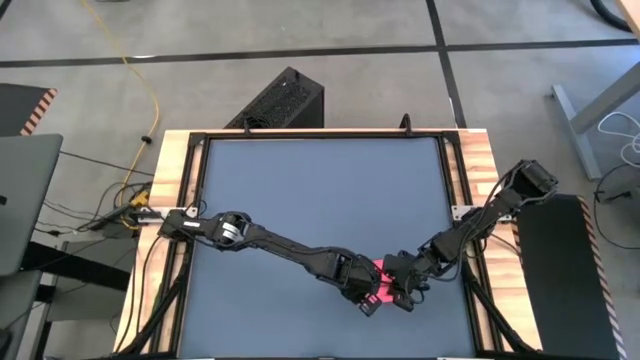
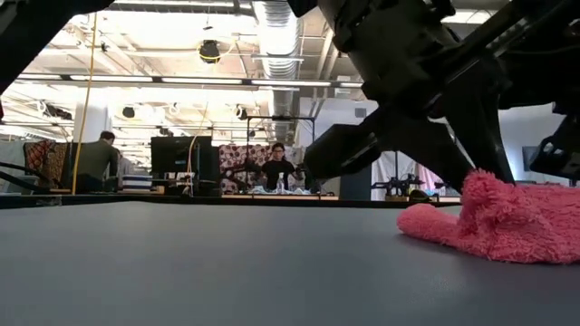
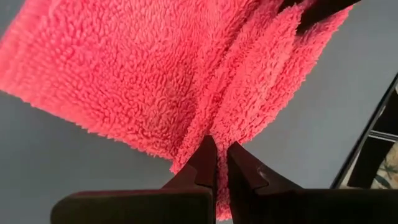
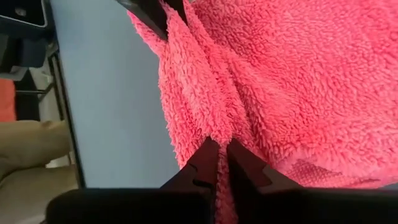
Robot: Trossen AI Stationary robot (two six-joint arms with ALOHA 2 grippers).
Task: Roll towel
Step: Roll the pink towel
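Observation:
The bright pink fluffy towel (image 2: 507,226) lies bunched on the dark grey tabletop (image 1: 320,200), near the table's near edge and right of the middle. A raised fold runs across it between my two grippers. My left gripper (image 3: 221,146) is shut on one end of that fold and my right gripper (image 4: 221,144) on the other end. In the high view the two grippers (image 1: 368,295) (image 1: 400,290) stand close together over the towel (image 1: 381,268) and hide most of it. My left gripper pinches the raised fold of the towel (image 3: 214,127) at the towel's edge between its two fingers, which lie along the fold. The towel rests on the table beside the fold. My right gripper pinches the opposite end of the same raised fold (image 4: 217,127) between its two fingers, which lie along the fold and face my left gripper. The towel spreads on the table to one side.
The table's black inner frame and wooden rim (image 1: 470,200) run close to the right of the grippers. A black box (image 1: 285,100) stands beyond the far edge. People (image 2: 276,167) sit in the room behind the table. Bare tabletop lies to the left and far side.

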